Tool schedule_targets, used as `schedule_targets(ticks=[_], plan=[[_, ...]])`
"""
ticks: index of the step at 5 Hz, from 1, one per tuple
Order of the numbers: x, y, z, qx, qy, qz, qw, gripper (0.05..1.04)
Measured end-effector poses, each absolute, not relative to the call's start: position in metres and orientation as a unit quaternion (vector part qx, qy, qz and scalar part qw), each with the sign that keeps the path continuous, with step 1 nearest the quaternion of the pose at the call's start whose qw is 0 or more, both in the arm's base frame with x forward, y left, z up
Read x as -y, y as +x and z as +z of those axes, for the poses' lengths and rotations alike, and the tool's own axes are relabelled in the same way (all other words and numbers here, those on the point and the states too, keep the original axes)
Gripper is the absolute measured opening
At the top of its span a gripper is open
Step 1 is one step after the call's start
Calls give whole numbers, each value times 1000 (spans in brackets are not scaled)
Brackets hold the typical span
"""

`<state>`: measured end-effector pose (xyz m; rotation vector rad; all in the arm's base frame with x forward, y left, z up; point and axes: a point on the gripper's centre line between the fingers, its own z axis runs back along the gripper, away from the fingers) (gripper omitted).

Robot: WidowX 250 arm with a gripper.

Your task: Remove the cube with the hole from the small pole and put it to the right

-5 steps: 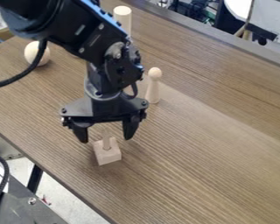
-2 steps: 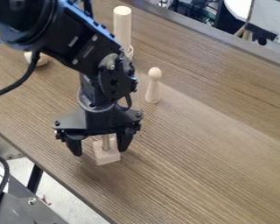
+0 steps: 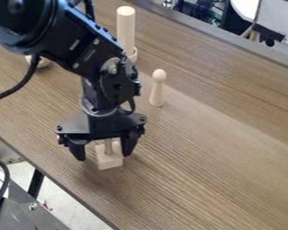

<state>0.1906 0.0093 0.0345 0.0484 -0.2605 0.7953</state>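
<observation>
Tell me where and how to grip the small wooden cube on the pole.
Take the wooden cube by two opposite side faces, coming from above. Its flat sides offer parallel surfaces, while the small pole sticks up from its top, so the open end effector should probably straddle the pole and close lower, on the cube.

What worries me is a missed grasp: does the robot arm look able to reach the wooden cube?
Likely yes: its open gripper hangs over the wooden cube, fingers either side in this view; only the small pole rises between them. Depth is unclear.
</observation>
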Motion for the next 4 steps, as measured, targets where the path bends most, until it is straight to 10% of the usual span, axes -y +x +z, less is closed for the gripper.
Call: schedule_targets(ticks=[2, 4], plan=[[-11, 188, 31, 132, 29, 397, 908, 546], [-12, 185, 31, 123, 43, 391, 911, 546]])
